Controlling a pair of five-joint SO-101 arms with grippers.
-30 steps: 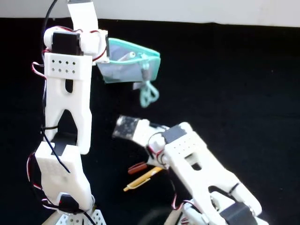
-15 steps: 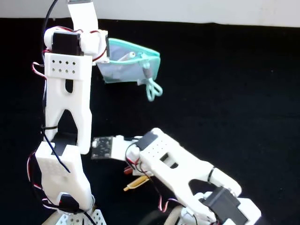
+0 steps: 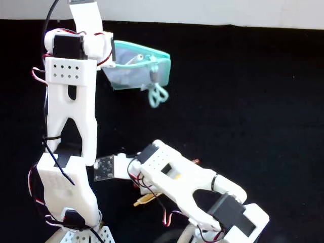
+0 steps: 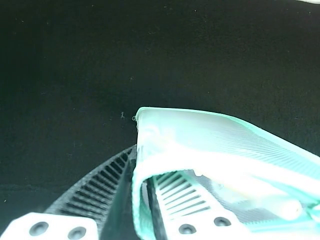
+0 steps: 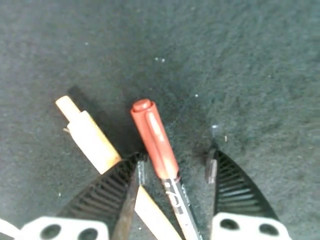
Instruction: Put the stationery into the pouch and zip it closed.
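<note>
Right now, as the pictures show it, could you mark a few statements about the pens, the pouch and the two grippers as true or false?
1. The right gripper stands open, with the red pen between its fingers. True.
2. The yellow pen is inside the pouch. False: it lies on the table beside the red pen.
3. The left gripper is shut on an edge of the pouch. True.
4. The pouch is red. False: it is teal.
</note>
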